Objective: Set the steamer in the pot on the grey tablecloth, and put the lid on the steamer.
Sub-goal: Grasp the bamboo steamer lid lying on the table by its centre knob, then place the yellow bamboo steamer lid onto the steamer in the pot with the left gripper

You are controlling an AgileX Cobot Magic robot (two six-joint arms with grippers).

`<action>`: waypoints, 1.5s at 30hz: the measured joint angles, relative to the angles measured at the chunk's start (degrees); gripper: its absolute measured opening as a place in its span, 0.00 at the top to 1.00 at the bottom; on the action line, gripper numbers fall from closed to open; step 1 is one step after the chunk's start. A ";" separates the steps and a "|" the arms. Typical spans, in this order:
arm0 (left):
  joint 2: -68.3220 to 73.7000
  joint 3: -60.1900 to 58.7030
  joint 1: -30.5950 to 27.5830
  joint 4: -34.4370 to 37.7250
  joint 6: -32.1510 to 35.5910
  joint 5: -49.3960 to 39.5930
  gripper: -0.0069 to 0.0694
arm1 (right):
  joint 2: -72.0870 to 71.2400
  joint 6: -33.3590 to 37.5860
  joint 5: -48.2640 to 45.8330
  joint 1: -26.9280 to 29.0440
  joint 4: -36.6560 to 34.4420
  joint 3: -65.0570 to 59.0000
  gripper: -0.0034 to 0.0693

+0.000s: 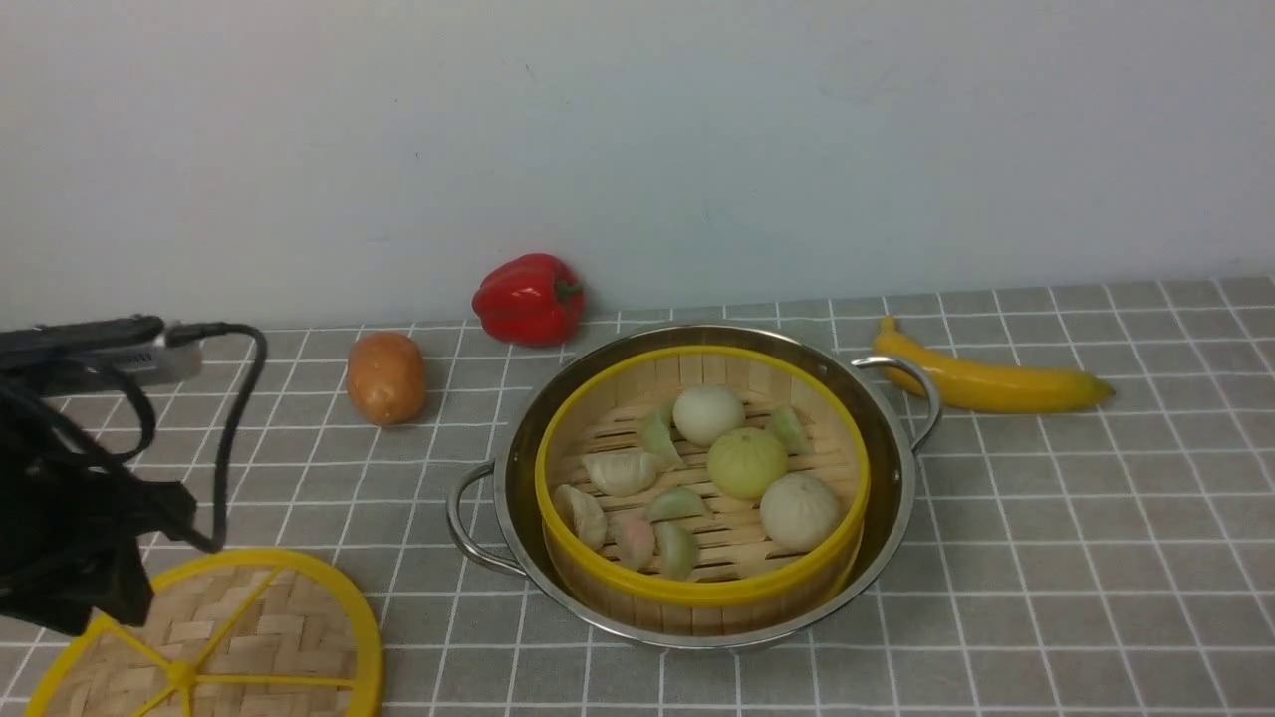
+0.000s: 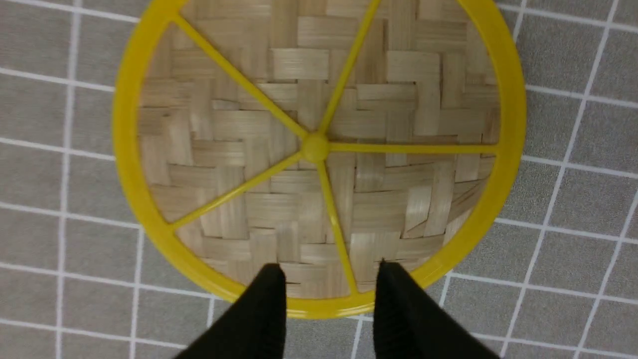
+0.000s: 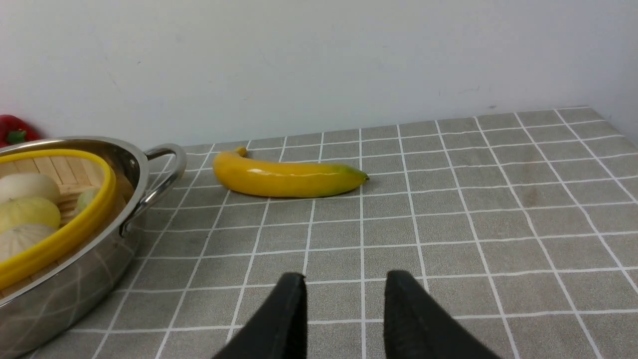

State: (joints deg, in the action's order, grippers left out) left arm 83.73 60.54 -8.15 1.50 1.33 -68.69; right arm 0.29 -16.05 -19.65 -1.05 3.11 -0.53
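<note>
The bamboo steamer with its yellow rim sits inside the shiny pot on the grey tablecloth. It holds buns and dumplings and has nothing covering it. The woven lid lies flat on the cloth at the front left, apart from the pot. My left gripper hovers open over the lid, its fingers on either side of one yellow spoke at the rim, holding nothing. My right gripper is open and empty over bare cloth, to the right of the pot; it is out of the front view.
A red pepper and a potato lie behind the pot on the left. A banana lies behind it on the right. A pale wall closes the back. My left arm and its cable hang over the lid's left side.
</note>
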 joint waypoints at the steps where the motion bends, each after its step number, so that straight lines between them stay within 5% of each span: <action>1: 1.60 0.25 0.00 0.51 0.39 0.12 0.59 | 0.00 0.00 0.00 0.00 0.00 0.00 0.62; 21: 18.98 0.69 0.00 -0.83 2.65 6.21 0.59 | 0.00 0.00 0.00 0.00 0.00 0.00 0.62; 27: 19.65 0.74 0.00 -2.70 -0.12 5.66 0.75 | 0.00 0.00 0.00 0.00 0.00 0.00 0.62; 32: 19.60 1.29 0.00 -5.23 -1.33 2.04 0.76 | 0.00 0.00 0.00 0.00 0.00 0.00 0.62; 39: 16.27 10.80 0.20 -5.77 5.84 -0.83 0.76 | 0.00 0.00 0.00 0.00 0.00 0.00 0.62; 45: 15.11 28.72 6.21 -6.70 14.18 -1.00 0.76 | 0.00 0.00 0.00 0.00 0.00 0.00 0.62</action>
State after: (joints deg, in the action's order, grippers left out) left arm 98.84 89.26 -1.94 -5.20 15.51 -69.70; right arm 0.29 -16.05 -19.65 -1.05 3.11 -0.53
